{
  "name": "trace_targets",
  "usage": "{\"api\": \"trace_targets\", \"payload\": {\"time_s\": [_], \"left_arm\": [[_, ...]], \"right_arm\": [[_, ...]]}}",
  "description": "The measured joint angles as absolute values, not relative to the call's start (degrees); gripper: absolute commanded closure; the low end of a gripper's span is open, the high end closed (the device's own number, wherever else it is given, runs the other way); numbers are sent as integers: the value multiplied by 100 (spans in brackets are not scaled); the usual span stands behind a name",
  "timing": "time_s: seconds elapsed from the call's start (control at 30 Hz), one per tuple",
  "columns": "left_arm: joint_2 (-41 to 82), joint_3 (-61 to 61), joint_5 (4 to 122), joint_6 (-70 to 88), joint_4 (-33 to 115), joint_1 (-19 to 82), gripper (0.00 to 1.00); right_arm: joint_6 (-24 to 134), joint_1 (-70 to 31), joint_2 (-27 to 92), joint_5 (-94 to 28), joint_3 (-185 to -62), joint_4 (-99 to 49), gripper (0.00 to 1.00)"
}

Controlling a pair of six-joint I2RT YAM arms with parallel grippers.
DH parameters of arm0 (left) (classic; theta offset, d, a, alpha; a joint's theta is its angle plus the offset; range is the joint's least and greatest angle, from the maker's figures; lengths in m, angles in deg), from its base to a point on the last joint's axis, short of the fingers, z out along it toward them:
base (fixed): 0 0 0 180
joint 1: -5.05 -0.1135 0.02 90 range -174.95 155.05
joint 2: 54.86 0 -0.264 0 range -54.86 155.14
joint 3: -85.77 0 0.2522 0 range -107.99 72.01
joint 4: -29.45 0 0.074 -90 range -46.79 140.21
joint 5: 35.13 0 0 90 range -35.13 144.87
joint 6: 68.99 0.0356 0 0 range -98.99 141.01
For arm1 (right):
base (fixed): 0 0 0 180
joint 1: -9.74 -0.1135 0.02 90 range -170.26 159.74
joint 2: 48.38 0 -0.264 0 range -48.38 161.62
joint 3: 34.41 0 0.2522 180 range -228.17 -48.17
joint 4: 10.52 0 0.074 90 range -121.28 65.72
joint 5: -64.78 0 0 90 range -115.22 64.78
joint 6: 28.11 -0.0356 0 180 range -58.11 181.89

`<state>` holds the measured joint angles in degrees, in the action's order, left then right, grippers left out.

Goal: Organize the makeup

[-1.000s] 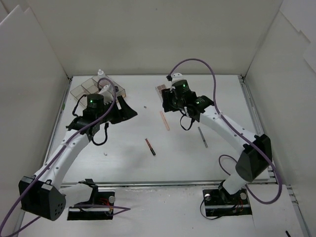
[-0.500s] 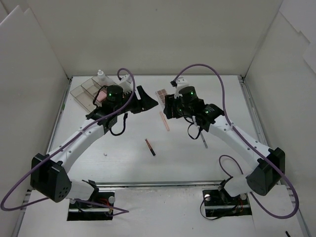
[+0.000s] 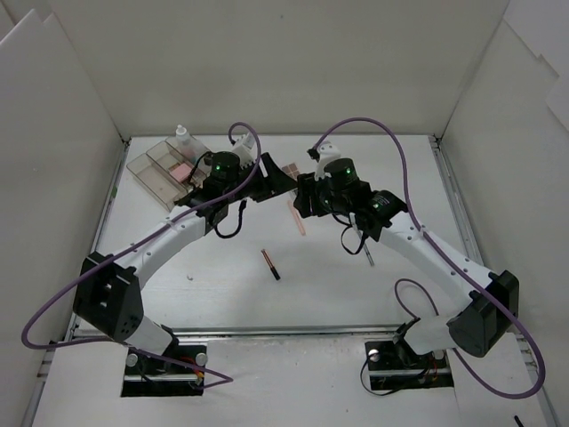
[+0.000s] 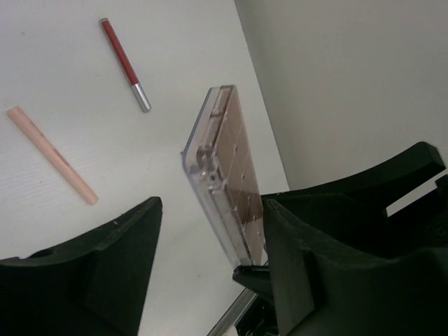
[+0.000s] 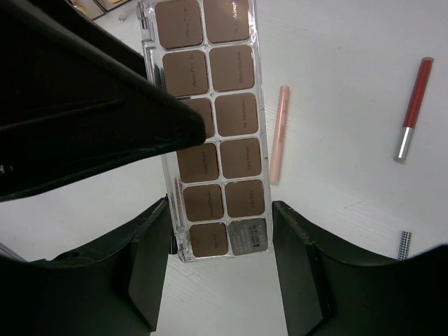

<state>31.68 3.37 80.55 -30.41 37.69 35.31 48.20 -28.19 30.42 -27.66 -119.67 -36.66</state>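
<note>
A clear brown eyeshadow palette (image 3: 291, 169) is held above the table by my right gripper, close to my left gripper. In the right wrist view the palette (image 5: 217, 126) lies between my right gripper's (image 5: 220, 206) spread fingers; both fingers hold it by its edges. In the left wrist view the palette (image 4: 231, 175) appears edge-on and tilted, close to the right finger of my open left gripper (image 4: 213, 206). A pink pencil (image 3: 298, 218) and a red pencil (image 3: 270, 264) lie on the table. A second palette is not in view.
The clear compartmented box (image 3: 156, 173) stands at the back left with a pink pad (image 3: 180, 169) in it and a small bottle (image 3: 182, 135) behind it. A grey pencil (image 3: 364, 249) lies partly under the right arm. White walls enclose the table.
My left arm has swung right from the clear box to the palette. My right gripper has shifted slightly nearer, holding the palette.
</note>
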Motion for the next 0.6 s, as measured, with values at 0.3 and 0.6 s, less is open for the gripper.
{"api": "trace_targets", "payload": {"time_s": [0.3,0.6], "left_arm": [[3345,236,8249,-3353,3336,3608,92],[3334,387,8500,-3522,3098,3440,100]], "right_arm": [[4754,-2821,3014,-2783,-11939,-3677,89],[4671,-2823,2962,-2694,-11937,-3675,3]]}}
